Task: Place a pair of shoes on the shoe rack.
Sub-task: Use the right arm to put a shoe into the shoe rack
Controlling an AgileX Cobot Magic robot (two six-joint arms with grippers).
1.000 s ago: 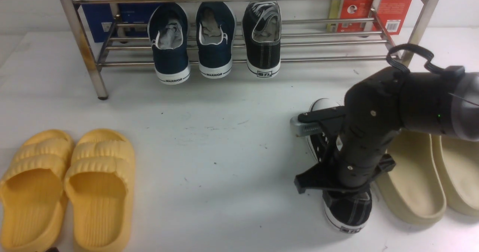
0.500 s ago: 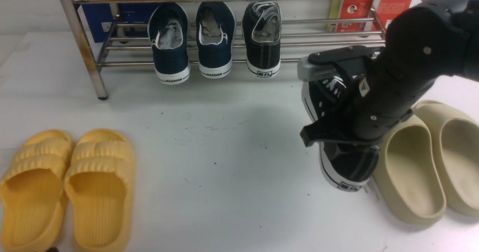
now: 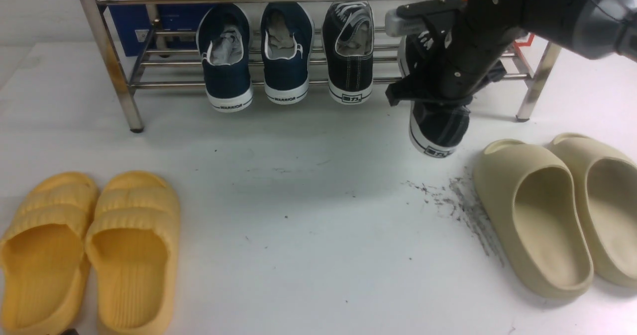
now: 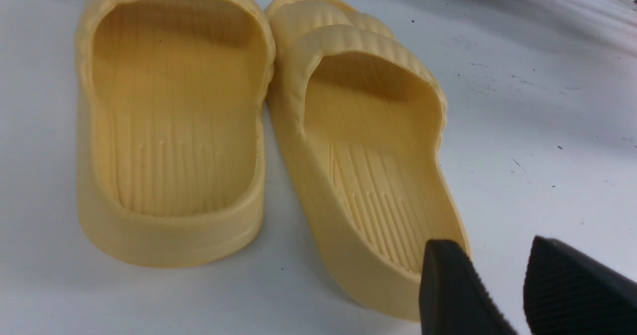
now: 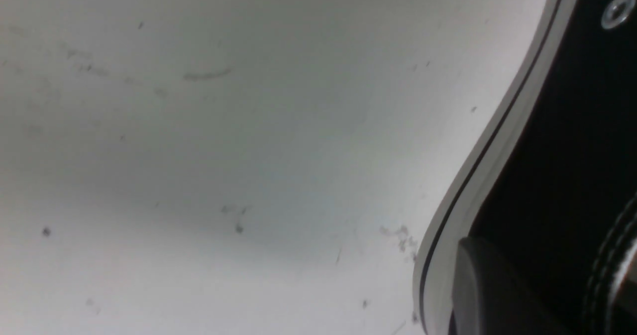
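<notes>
One black canvas sneaker (image 3: 350,51) lies on the lower bars of the steel shoe rack (image 3: 119,76), heel toward me. My right gripper (image 3: 443,71) is shut on the second black sneaker (image 3: 438,128) and holds it in the air in front of the rack's right part, heel hanging down. In the right wrist view the sneaker's black side and white sole (image 5: 527,175) fill the edge, with one finger (image 5: 477,285) against it. My left gripper (image 4: 497,285) is open and empty beside the yellow slides (image 4: 368,166); it is out of the front view.
Two navy WARRIOR sneakers (image 3: 254,51) lie on the rack left of the black one. Yellow slides (image 3: 89,245) lie front left, beige slides (image 3: 562,210) front right. Dark scuff marks (image 3: 458,200) streak the white table. Blue and red boxes stand behind the rack.
My right arm has lifted the black sneaker off the table beside the beige slides and carried it up and away toward the rack. Scuff marks show where it lay.
</notes>
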